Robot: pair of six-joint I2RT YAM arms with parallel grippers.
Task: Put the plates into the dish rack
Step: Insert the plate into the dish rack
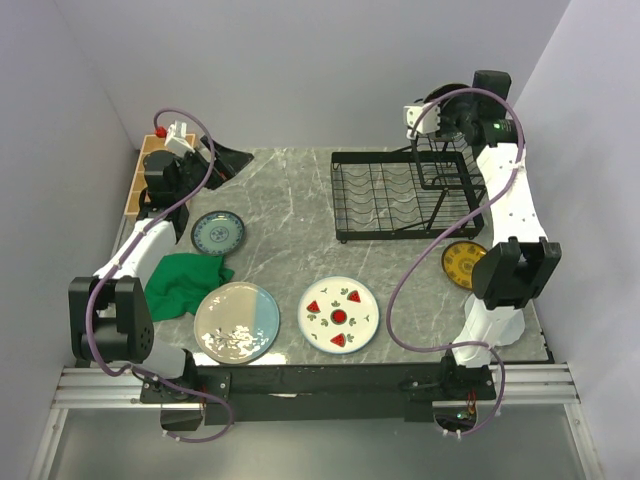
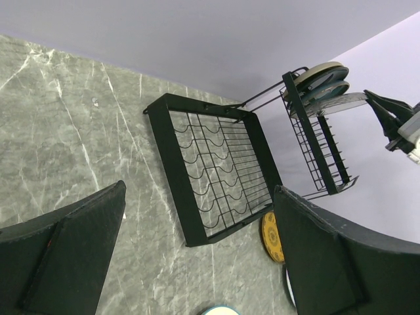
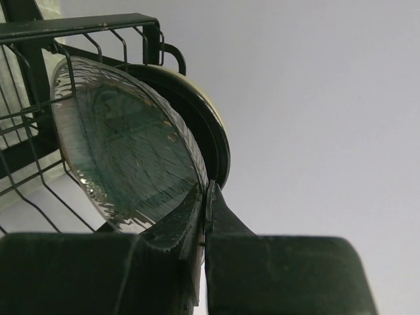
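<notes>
My right gripper [image 3: 205, 190] is shut on the rim of a clear glass plate [image 3: 125, 151]. It holds the plate on edge in the raised upper basket [image 1: 445, 165] of the black wire dish rack [image 1: 400, 197], against a dark plate [image 3: 213, 141] and a cream one. In the top view the right gripper [image 1: 440, 112] is at the far right. My left gripper [image 1: 228, 163] is open and empty above the table's far left. On the table lie a small blue patterned plate [image 1: 218, 232], a cream-and-blue plate [image 1: 237, 321], a watermelon plate [image 1: 339, 314] and a yellow plate [image 1: 463, 264].
A green cloth [image 1: 185, 280] lies beside the cream-and-blue plate. A wooden compartment box [image 1: 140, 180] stands at the far left edge. The rack's slotted lower tray [image 2: 210, 170] holds no plates. Walls close in the table at the back and on both sides.
</notes>
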